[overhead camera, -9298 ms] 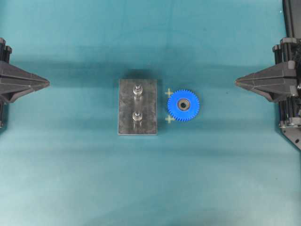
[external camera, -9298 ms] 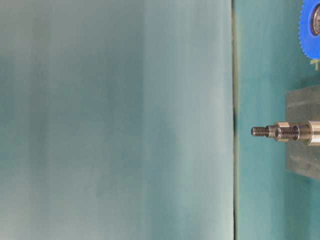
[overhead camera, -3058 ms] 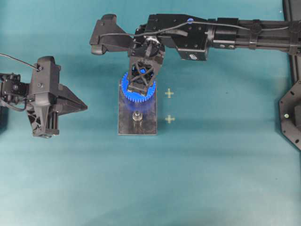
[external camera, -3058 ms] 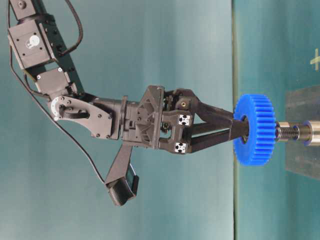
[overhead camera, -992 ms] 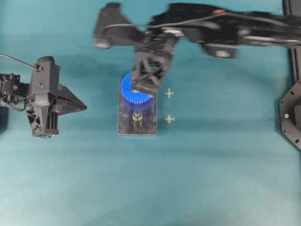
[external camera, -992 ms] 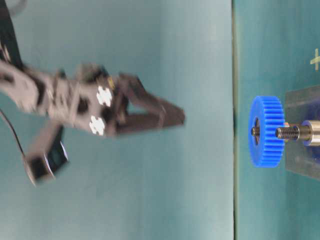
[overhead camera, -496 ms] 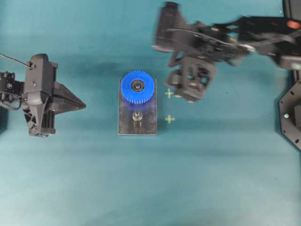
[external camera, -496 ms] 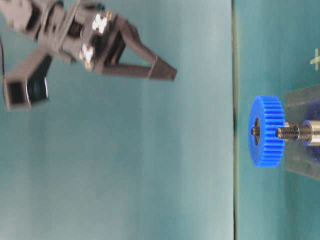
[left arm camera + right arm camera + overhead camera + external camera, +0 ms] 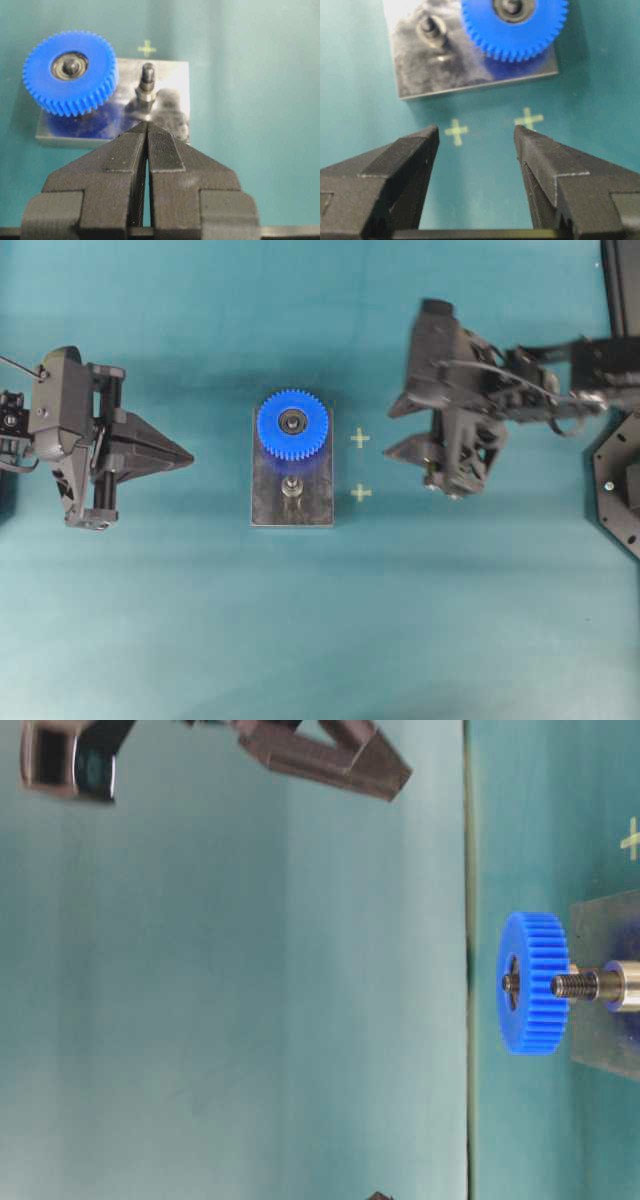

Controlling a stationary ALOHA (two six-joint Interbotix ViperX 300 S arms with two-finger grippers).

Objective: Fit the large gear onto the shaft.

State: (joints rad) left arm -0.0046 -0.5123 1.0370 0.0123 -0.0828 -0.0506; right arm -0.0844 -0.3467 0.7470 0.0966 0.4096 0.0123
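The large gear (image 9: 292,425), bright blue with a dark hub, sits on the far shaft (image 9: 292,421) of the grey plate (image 9: 312,506). The shaft's tip shows through the hub (image 9: 511,983). A second peg (image 9: 291,487) stands bare beside it. My right gripper (image 9: 390,432) is open and empty, off to the right of the plate and well above the table (image 9: 390,765). In its wrist view the right gripper (image 9: 476,131) frames bare cloth below the gear (image 9: 515,25). My left gripper (image 9: 190,455) is shut and empty, left of the plate, pointing at the bare peg (image 9: 147,80).
Two yellow cross marks (image 9: 359,438) (image 9: 361,493) lie on the teal cloth just right of the plate. A black frame (image 9: 620,510) lines the right edge of the overhead view.
My right gripper has drawn away from the gear, swinging right and out past the cross marks. The gear stays on the shaft. The left arm has shifted slightly.
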